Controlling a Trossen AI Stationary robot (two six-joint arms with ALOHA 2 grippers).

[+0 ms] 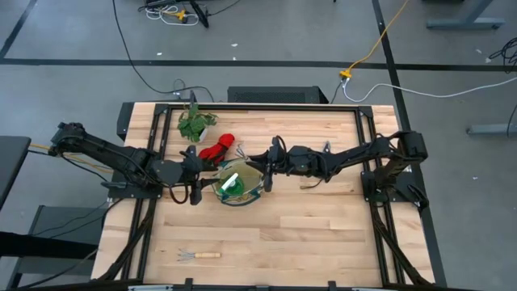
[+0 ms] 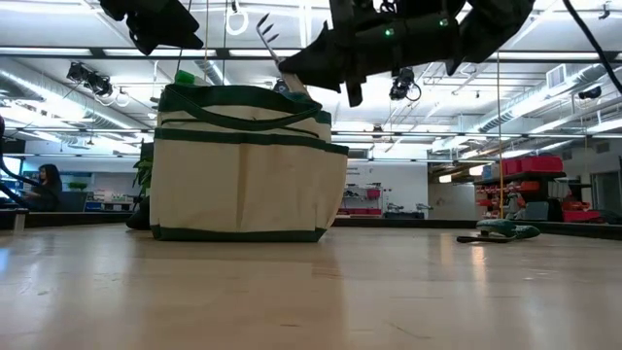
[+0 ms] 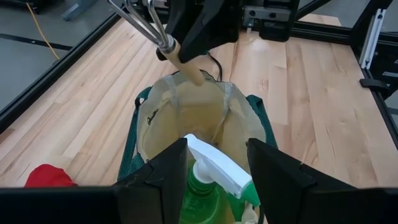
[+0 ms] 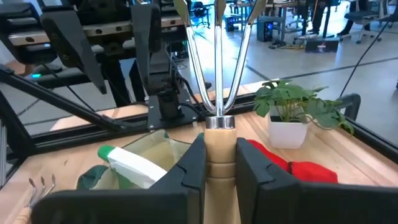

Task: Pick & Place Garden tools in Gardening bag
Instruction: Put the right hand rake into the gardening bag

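Note:
The beige gardening bag with green trim stands mid-table, also in the low view. The green spray bottle stands inside it, its white head up. My left gripper hovers open over the bag's left side, its fingers on either side of the bottle's head. My right gripper is shut on a wooden-handled hand fork over the bag's right rim. The red gloves lie behind the bag. A second hand fork lies near the front edge. My right gripper pinches the fork's wooden handle between its two fingers, just below the metal collar. The fingers come about level from the table's right and lie across the handle. The fork is tilted, tines up, with the handle's free end down at the bag's mouth.
A potted leafy plant stands at the far left behind the gloves. A small dark item lies on the table under my right arm. Bare wood stretches in front of the bag. Black frame rails run along both table sides.

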